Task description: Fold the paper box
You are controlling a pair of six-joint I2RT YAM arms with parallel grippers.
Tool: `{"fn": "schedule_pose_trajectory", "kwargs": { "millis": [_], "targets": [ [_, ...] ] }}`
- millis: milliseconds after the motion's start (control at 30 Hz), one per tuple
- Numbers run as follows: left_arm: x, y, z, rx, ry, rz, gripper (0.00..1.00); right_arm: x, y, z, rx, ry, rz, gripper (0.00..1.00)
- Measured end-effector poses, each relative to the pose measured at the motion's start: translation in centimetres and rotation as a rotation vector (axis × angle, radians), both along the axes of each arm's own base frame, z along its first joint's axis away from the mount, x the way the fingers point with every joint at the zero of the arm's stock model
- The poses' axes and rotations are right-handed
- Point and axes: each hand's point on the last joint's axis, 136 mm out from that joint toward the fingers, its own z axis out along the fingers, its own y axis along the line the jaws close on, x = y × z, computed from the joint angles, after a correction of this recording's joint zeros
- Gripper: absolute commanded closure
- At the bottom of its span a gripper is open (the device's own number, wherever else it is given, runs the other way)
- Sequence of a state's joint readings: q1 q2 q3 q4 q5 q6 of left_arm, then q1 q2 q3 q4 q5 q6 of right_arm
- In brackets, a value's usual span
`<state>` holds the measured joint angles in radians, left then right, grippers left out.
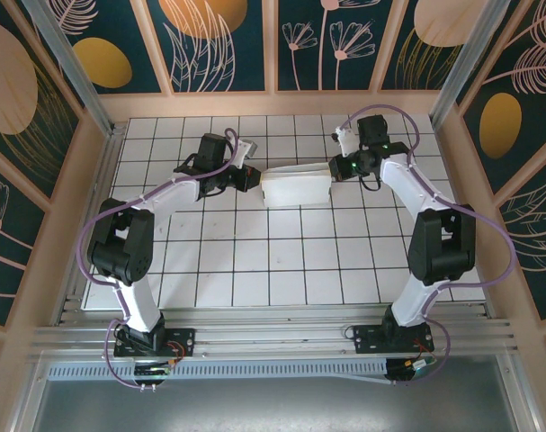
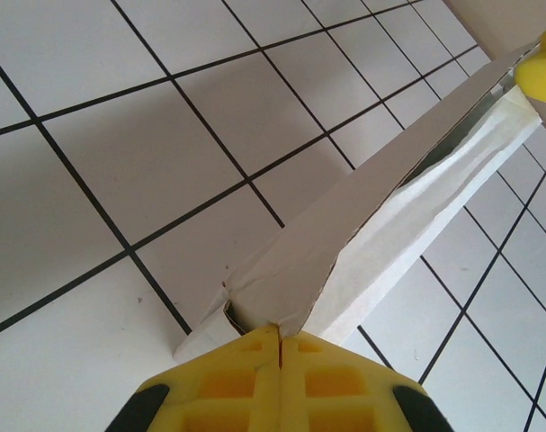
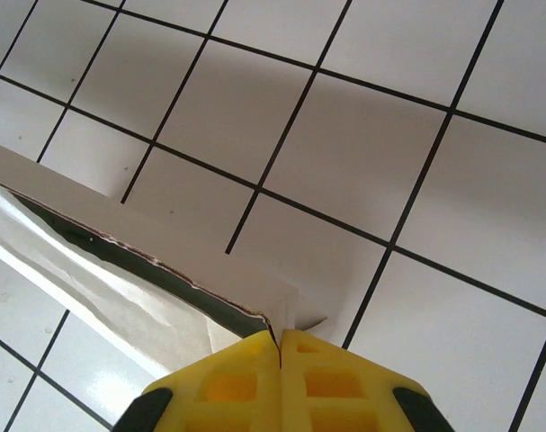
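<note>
The paper box (image 1: pixel 296 186) is white thin cardboard, held above the tiled table between the two arms in the top view. My left gripper (image 1: pixel 253 176) is at the box's left end, and my right gripper (image 1: pixel 331 169) is at its right end. In the left wrist view the yellow jaws of the left gripper (image 2: pixel 280 331) pinch a creased corner of the paper box (image 2: pixel 362 225), which stretches away to the upper right. The right gripper (image 3: pixel 279 335) is likewise shut on a corner of the paper box (image 3: pixel 120 234), whose dark inner gap shows to the left.
The white grid table (image 1: pixel 281 270) lies under the box. Wooden walls (image 1: pixel 66 234) and aluminium posts (image 1: pixel 70 63) ring the table on three sides. Both arm bases (image 1: pixel 151 337) stand at the near edge.
</note>
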<state>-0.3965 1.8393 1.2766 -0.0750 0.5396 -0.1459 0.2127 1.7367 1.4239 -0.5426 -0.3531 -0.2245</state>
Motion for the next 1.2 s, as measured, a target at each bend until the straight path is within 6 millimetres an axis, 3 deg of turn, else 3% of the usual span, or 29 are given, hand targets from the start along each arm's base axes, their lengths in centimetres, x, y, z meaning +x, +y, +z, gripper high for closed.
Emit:
{"fn": "schedule_pose_trajectory", "kwargs": {
  "millis": [400, 633, 1200],
  "targets": [
    [0.23, 0.1, 0.06, 0.019, -0.015, 0.012, 1.0, -0.8, 0.01, 0.68, -0.071, 0.038, -0.014, 1.0],
    [0.03, -0.51, 0.07, 0.037, -0.028, 0.007, 1.0, -0.43, -0.65, 0.02, -0.111, 0.086, -0.062, 1.0],
    [0.58, -0.52, 0.2, 0.106, -0.06, 0.062, 1.0, -0.76, -0.2, 0.06, -0.004, 0.193, -0.152, 1.0]
  ]
}}
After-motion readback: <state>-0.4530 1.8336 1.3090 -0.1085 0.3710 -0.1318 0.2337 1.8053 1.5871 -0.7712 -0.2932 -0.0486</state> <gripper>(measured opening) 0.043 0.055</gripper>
